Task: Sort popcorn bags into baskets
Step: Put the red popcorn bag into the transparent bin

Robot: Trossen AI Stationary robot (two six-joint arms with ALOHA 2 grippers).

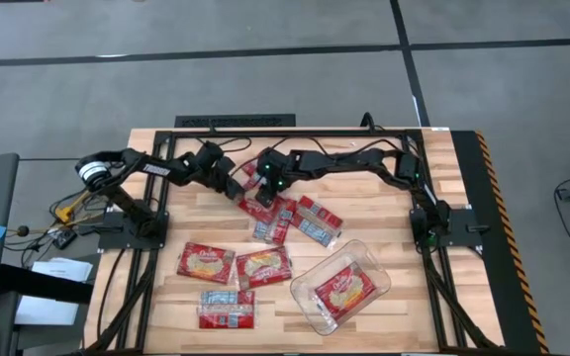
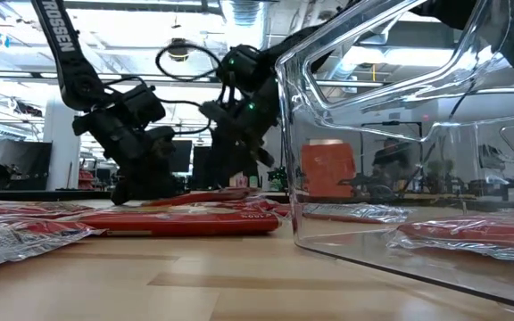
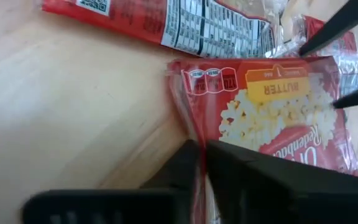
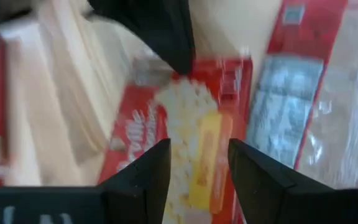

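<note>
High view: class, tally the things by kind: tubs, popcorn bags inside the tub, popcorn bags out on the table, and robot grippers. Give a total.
Clear tub: 1
Popcorn bags in it: 1
Popcorn bags on the table: about 7 (pile overlaps), e.g.
Grippers: 2, left gripper and right gripper
Total: about 11

The high view looks straight down from well above, taking in the whole counter [image 1: 364, 203], both arms and the tub [image 1: 305, 297], while the low view sits at counter height right against the tub [image 2: 328, 143], facing level across the wood toward the arms and the room behind. Each wrist view looks forward past its own fingers from very near the surface. The left wrist view and the right wrist view face each other over the same butter bag [image 3: 278, 112] [image 4: 191, 143], which lies in the cluster near the middle of the high view [image 1: 257, 206].
</note>
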